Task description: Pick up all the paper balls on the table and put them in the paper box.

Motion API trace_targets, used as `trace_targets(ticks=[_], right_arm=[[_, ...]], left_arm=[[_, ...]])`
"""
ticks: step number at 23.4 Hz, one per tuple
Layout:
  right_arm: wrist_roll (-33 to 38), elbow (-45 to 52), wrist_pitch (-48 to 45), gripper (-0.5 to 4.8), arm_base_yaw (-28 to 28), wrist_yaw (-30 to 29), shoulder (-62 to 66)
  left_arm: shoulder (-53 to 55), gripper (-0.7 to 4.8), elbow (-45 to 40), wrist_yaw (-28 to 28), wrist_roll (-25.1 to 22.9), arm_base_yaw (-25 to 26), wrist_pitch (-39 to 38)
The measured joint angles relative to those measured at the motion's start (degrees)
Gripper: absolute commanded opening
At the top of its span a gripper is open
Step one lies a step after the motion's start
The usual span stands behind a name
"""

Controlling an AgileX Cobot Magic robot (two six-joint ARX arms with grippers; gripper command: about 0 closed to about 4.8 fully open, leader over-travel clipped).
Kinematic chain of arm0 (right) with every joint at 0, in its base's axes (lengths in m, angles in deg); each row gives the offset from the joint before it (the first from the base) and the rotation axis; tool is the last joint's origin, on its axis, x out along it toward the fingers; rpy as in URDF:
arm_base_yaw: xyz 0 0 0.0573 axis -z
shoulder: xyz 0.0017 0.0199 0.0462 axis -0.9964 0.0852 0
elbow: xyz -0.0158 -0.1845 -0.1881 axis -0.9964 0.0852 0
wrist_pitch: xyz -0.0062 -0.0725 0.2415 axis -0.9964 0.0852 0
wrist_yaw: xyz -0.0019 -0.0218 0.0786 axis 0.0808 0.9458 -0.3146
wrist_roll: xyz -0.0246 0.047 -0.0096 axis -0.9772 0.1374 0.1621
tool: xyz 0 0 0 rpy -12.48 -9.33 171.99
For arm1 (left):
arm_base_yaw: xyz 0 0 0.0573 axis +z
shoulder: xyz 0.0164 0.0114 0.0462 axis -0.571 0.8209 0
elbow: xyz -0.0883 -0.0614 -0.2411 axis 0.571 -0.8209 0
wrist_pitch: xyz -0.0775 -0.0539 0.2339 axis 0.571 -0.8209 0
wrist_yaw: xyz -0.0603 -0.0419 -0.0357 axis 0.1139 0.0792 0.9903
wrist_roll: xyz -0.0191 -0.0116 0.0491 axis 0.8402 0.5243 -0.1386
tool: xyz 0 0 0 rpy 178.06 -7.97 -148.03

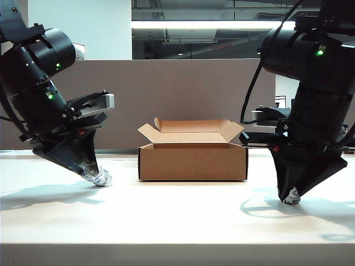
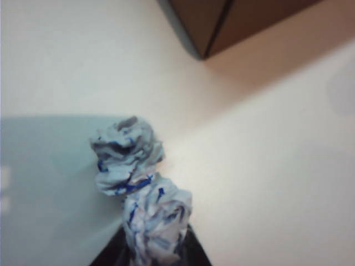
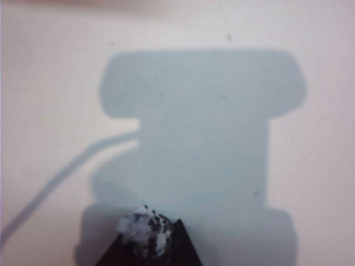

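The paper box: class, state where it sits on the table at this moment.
In the exterior view the paper box stands mid-table, flaps open, between the left gripper and the right gripper, each on a paper ball.

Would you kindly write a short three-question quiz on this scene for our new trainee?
1. True or false: a paper ball already lies inside the paper box.
2. Which gripper is at the left paper ball? A) left gripper B) right gripper
3. Fill in: the paper box's flaps stand ____.

Key
1. False: the left paper ball and the right paper ball both sit at the table, one at each gripper's fingertips.
2. A
3. open
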Motion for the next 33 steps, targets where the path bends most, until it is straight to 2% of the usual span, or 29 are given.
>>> trace_targets(ticks=[6, 8, 18, 22, 24, 27, 30, 31, 32, 33], right_arm=[[-0.24, -0.09, 0.13, 0.72, 0.00, -0.13, -0.26], [-1.07, -1.68, 2.67, 0.72, -0.04, -0.57, -0.26], [-3.58, -15.02, 2.34, 0.72, -0.04, -0.87, -0.37], [-5.55, -19.67, -1.68, 0.72, -0.04, -0.94, 0.31], [-7.28, -24.83, -5.09, 0.72, -0.02, -1.38, 3.48], [-9.03, -29.20, -5.11, 0.73, -0.02, -2.34, 7.78], [-9.94, -32.74, -6.08, 0.74, -0.02, -3.21, 13.38], [-10.14, -32.96, -6.01, 0.77, -0.02, -3.23, 14.29], [-10.21, -33.31, -5.70, 0.79, -0.02, -3.26, 15.04], [-10.36, -33.79, -5.64, 1.00, -0.02, -3.26, 15.80]], left_arm=[[-0.02, 1.16, 2.97, 0.13, 0.00, 0.00, -2.54], [-0.02, 1.16, 5.07, 0.28, 0.00, 0.00, -4.31], [-0.09, 1.16, 13.79, 2.51, 0.26, 0.02, -5.66], [-0.09, 1.16, 15.17, 4.50, 2.12, 0.02, -2.47], [0.22, 1.17, 15.93, 8.61, 5.20, -0.04, 4.00], [1.05, 1.17, 16.20, 12.57, 6.40, -0.35, 9.94], [3.30, 1.26, 16.37, 14.14, 6.51, -1.95, 16.22], [4.20, 1.43, 16.55, 14.34, 6.49, -2.45, 17.35], [4.87, 1.83, 16.57, 14.40, 6.47, -2.67, 17.86], [5.90, 2.10, 16.79, 14.47, 6.40, -3.19, 17.84]])
